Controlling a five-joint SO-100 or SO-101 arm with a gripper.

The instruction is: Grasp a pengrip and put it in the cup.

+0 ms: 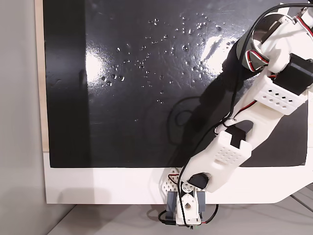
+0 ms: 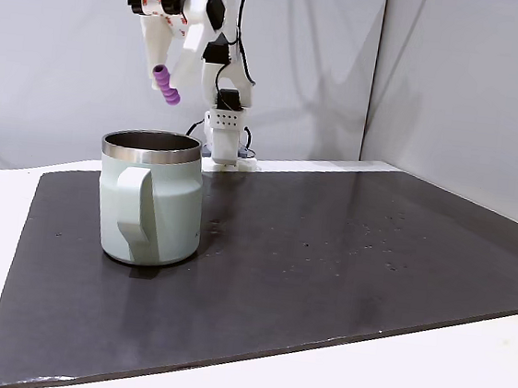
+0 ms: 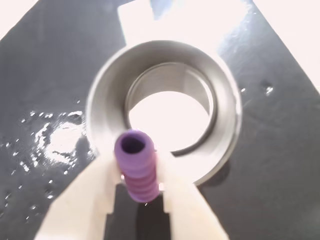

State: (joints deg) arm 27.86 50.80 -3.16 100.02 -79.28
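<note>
Mat (image 2: 324,284): dark, glossy, spread over a white table (image 2: 462,382); dotted with small bright specks in the upper middle of a fixed view (image 1: 161,44).
Arm (image 1: 254,112): white printed links with black motors; base at the bottom centre of a fixed view, reaching diagonally to the upper right corner there; in another fixed view, upper left of the frame, hanging above the cup.
Cup (image 2: 150,197): pale grey-green wall, steel rim, handle facing the camera; upright on the mat at left of centre in a fixed view. In the wrist view (image 3: 165,80), seen from straight above at frame centre, shiny inside. Partly hidden under the arm at the upper right of the other fixed view (image 1: 252,41).
Gripper (image 2: 168,81): clenched on the pengrip, fingers (image 3: 85,200) pale, entering from the bottom edge of the wrist view.
Pengrip (image 3: 136,165): purple, ridged, hollow end toward the camera; pinched between the two fingers, lower centre of the wrist view, overlapping the cup's near rim. In a fixed view (image 2: 166,85), tilted, in the air above the cup's opening, not touching it.
</note>
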